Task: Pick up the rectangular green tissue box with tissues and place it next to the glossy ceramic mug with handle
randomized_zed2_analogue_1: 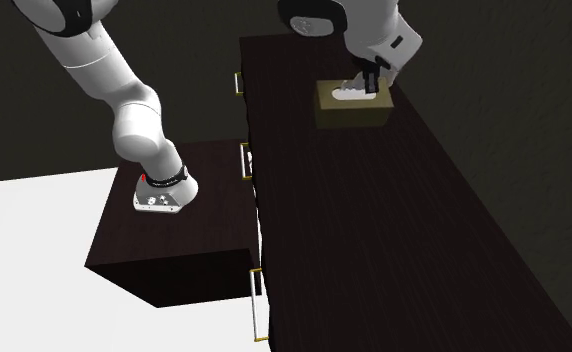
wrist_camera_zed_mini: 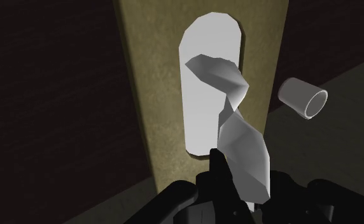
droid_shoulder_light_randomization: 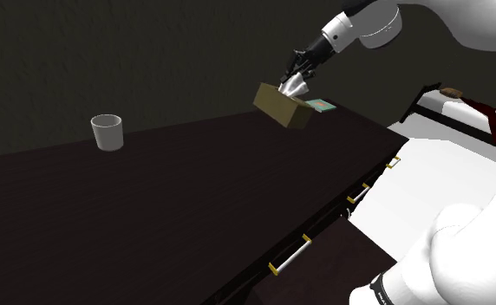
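Claw [droid_shoulder_light_randomization: 296, 78] clenched on the white tissue [wrist_camera_zed_mini: 241, 137] sticking out of the olive-tan tissue box [droid_shoulder_light_randomization: 279, 106]. Box tilted at the dark bench's [droid_shoulder_light_randomization: 194, 199] far end. Pale mug [droid_shoulder_light_randomization: 108, 133] upright, well apart, toward shoulder view's left.

Built as a white arm [randomized_zed2_analogue_1: 124, 90] of fat, rounded links, capped black at the joints. Ringed with a black band above a pale grey base flange [randomized_zed2_analogue_1: 161, 199], which is dotted with small dark spots and touched with red. Tapers through a silver-grey wrist [droid_shoulder_light_randomization: 340, 31] into an all-black gripper [droid_shoulder_light_randomization: 296, 76].
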Robot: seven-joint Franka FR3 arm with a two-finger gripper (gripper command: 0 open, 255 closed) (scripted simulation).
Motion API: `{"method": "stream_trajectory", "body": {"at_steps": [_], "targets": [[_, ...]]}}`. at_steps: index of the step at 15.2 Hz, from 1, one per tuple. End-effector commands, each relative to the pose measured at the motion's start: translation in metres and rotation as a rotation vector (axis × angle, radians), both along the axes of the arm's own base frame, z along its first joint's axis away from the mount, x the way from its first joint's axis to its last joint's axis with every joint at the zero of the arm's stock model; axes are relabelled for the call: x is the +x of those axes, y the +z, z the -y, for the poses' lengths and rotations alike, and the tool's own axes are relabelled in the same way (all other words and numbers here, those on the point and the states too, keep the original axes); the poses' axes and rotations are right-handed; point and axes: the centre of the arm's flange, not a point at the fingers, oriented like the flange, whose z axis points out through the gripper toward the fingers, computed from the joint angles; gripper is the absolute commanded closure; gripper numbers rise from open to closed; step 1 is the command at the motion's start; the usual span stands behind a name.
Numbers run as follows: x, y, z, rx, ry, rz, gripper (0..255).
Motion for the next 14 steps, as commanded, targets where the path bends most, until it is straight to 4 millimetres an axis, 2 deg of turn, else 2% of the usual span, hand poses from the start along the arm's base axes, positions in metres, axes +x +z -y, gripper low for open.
{"method": "stream_trajectory", "body": {"at_steps": [1, 14], "targets": [[0.006, 0.002, -0.025, 0.0, -0.001, 0.0, 255], [0.045, 0.003, -0.192, 0.0, -0.001, 0.0, 255]]}}
